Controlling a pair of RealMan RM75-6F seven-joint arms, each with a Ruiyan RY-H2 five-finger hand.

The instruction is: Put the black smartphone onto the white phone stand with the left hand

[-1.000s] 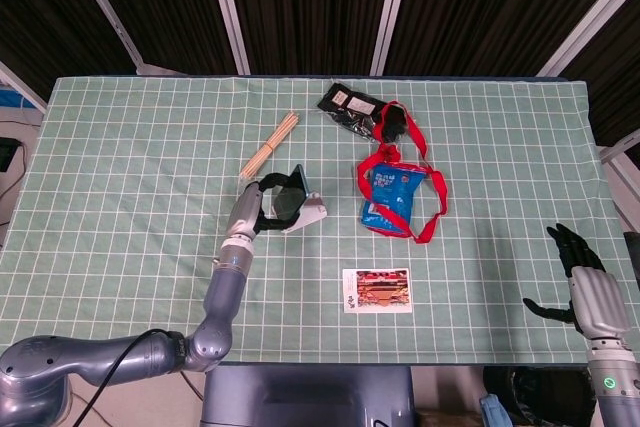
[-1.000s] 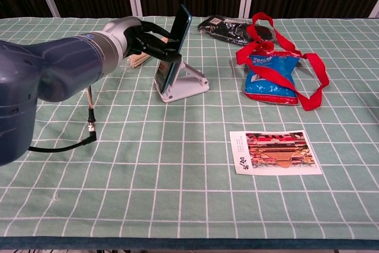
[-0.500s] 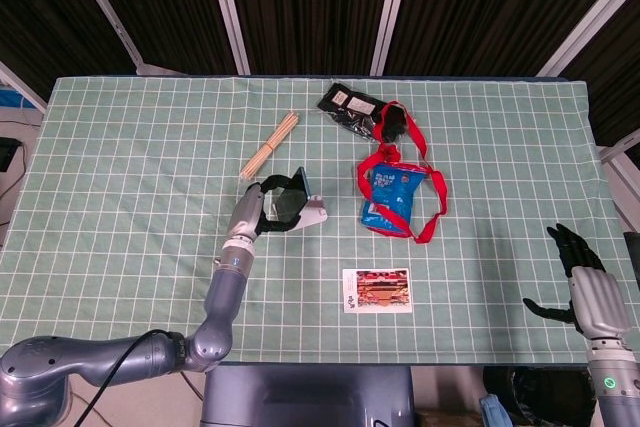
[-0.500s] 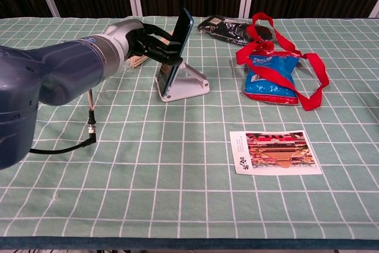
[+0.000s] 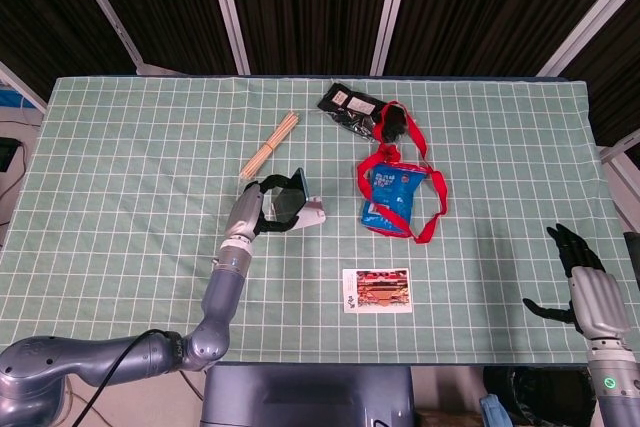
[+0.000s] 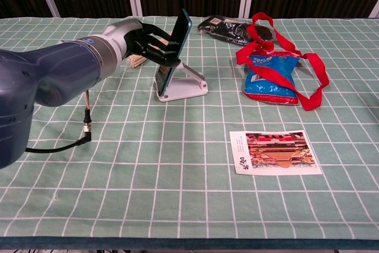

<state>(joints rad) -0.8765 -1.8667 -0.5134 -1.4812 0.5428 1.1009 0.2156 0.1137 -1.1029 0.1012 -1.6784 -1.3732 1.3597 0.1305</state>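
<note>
The black smartphone [image 6: 179, 42] stands steeply on edge with its lower end in the white phone stand [image 6: 188, 86], left of the table's middle. My left hand [image 6: 148, 41] is at the phone's left side, its fingers [image 6: 166, 44] wrapped around the phone's side edges. From above, the left hand [image 5: 250, 212] curls around the smartphone [image 5: 287, 197], which hides most of the stand [image 5: 314, 213]. My right hand [image 5: 578, 275] hangs open off the table's front right corner, holding nothing.
A bundle of wooden sticks [image 5: 269, 145] lies behind the left hand. A black packet [image 5: 349, 104] and a blue snack bag [image 5: 392, 198] with a red strap [image 6: 308, 69] lie to the right. A photo card [image 6: 275, 151] lies nearer the front. A cable [image 6: 87, 114] hangs from the left arm.
The stand and phone have hardly moved, and the left hand's fingers have spread a little at the phone's side edges. The right hand has not moved.
</note>
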